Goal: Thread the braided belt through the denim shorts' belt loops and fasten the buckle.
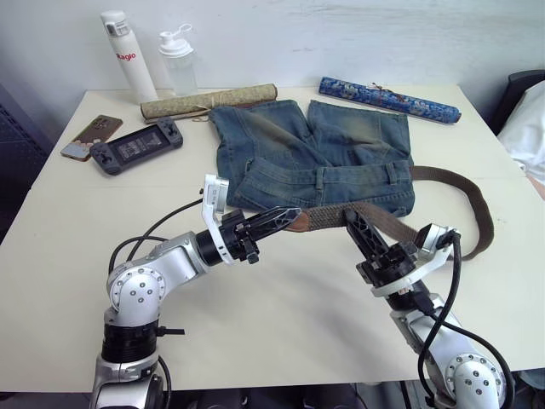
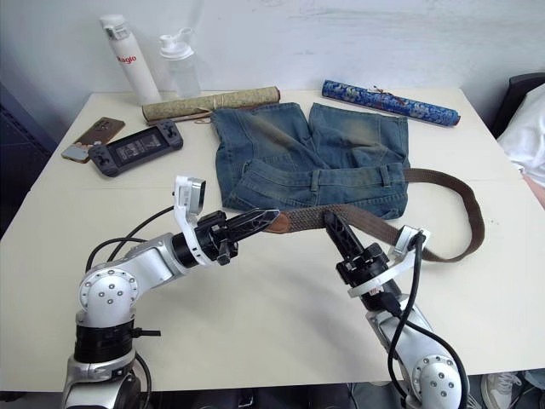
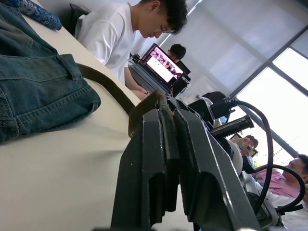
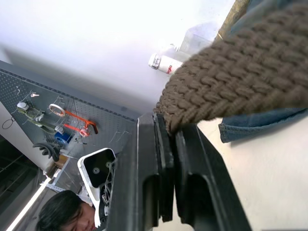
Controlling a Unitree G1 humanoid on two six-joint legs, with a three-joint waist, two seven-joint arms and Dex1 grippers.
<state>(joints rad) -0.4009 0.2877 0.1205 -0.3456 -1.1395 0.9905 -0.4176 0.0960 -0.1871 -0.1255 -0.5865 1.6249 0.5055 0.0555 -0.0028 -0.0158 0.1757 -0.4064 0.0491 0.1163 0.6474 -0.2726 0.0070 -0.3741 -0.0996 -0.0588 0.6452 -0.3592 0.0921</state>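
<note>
Left eye view: the denim shorts (image 1: 315,158) are laid flat on the white table (image 1: 281,315), waistband toward the robot. The braided belt (image 1: 443,183) is run along the waistband and looped off to the right. The left gripper (image 1: 289,217) is clamped on the belt's brown leather tip; the right gripper (image 1: 353,219) is clamped on the woven strap.

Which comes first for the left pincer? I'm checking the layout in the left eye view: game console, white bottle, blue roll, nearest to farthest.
From the left pincer:
1. Game console, on its left side.
2. White bottle, at the far left corner.
3. Blue roll, at the far right edge.
</note>
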